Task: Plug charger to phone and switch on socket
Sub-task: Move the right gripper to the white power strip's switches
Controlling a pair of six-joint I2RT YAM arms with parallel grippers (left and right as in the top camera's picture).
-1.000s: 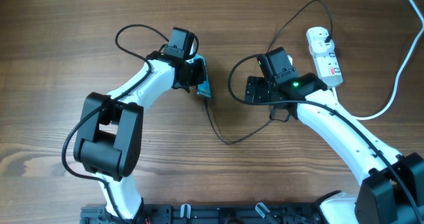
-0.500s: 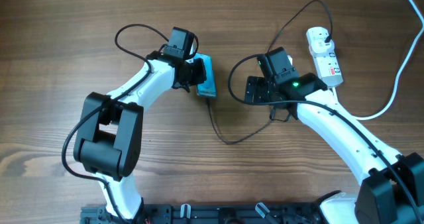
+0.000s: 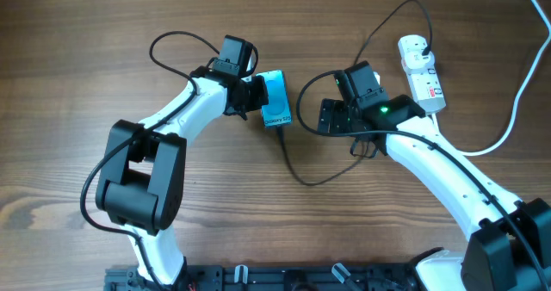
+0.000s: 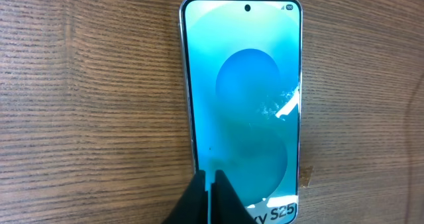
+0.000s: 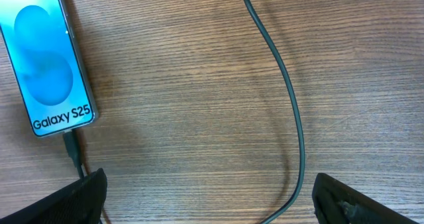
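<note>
The phone lies flat, teal screen up, right of my left gripper. In the left wrist view the phone fills the middle, and the left fingers are shut together over its lower left edge, holding nothing. The charger's black cable runs from the phone's near end in a loop to the white adapter on the socket. In the right wrist view the plug tip sits in the phone and the cable curves past. My right gripper is open and empty above bare wood.
The socket's thick white cord trails along the right edge of the table. The right arm's own black cable loops beside the phone. Bare wood lies to the far left and in front.
The phone has gone from tilted on its edge at the left fingers to lying flat, screen up, a little further right. Both arms have stayed in place.
</note>
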